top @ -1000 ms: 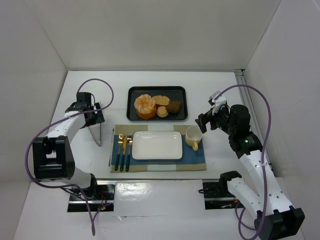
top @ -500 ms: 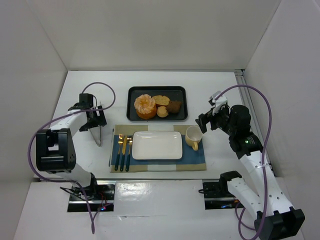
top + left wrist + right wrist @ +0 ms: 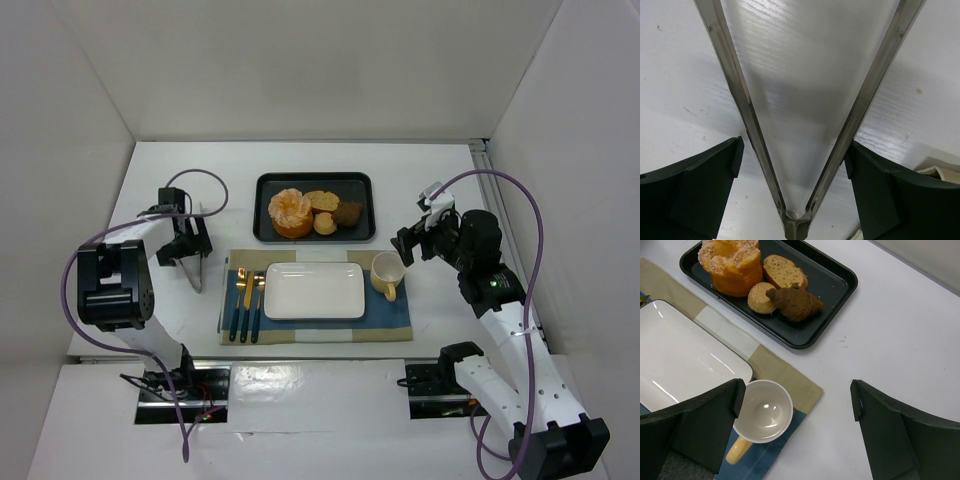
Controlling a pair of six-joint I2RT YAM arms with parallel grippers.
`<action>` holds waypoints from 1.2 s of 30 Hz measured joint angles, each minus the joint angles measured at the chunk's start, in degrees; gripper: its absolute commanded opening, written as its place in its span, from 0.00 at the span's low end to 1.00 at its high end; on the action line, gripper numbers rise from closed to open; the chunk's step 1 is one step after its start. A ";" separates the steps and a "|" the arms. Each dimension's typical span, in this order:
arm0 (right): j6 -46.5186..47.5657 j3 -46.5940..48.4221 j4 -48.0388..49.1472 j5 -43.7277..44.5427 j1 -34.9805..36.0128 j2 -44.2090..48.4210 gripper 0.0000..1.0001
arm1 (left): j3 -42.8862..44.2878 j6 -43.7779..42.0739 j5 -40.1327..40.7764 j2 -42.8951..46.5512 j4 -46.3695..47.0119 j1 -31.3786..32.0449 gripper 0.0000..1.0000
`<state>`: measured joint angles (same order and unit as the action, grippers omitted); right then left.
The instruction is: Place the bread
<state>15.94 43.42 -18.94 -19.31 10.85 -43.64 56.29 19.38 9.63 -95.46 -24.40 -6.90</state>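
The bread (image 3: 325, 224) is a small round golden bun in the black tray (image 3: 268, 232), between the orange ruffled pastry (image 3: 290, 211) and a dark brown piece (image 3: 348, 213); it also shows in the right wrist view (image 3: 760, 297). Metal tongs (image 3: 194, 268) lie on the table left of the placemat. My left gripper (image 3: 186, 246) is open and straddles the tongs (image 3: 875, 80) near their hinge; its right finger (image 3: 880, 200) is against one arm. My right gripper (image 3: 408, 246) is open and empty, above the table beside the yellow cup (image 3: 386, 274).
A white rectangular plate (image 3: 314, 291) lies on the blue and tan placemat (image 3: 395, 318), with cutlery (image 3: 245, 295) at its left and the cup (image 3: 762, 412) at its right. An oval bread slice (image 3: 785, 271) lies in the tray. White walls close in three sides.
My left arm has moved slightly forward, away from its base, and its gripper has shifted slightly down along the tongs. The tongs, the tray items and the right arm have not moved.
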 measured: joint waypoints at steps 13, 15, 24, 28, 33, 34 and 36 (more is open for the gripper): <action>0.00 0.00 0.00 0.00 0.00 0.00 1.00 | 2.34 -1.09 -2.38 -3.10 0.13 -0.48 0.74; 0.00 0.00 0.00 0.00 0.00 0.07 1.00 | 2.67 -1.22 -2.58 -3.39 0.02 -0.57 0.63; 0.00 0.00 0.00 0.00 0.00 0.44 1.00 | 3.43 -1.40 -3.10 -3.67 -0.33 -1.03 0.00; 0.00 0.00 0.00 -0.07 0.00 0.57 1.00 | 3.43 -1.16 -4.61 -2.82 -1.31 -0.66 0.00; 0.00 0.00 0.00 -0.24 0.00 1.01 1.00 | 3.34 -0.94 -7.78 4.79 -2.62 3.48 0.00; 0.00 0.00 0.00 -0.31 0.00 1.05 1.00 | 3.34 -0.96 -8.50 7.13 -2.58 4.96 0.00; 0.00 0.00 0.00 -0.46 0.00 1.05 1.00 | 3.34 -0.79 -9.73 11.72 -2.62 8.31 0.00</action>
<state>15.94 43.42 -18.94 -19.77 10.85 -42.59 59.64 18.59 -0.10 -83.74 -27.03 1.41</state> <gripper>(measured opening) 0.999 0.121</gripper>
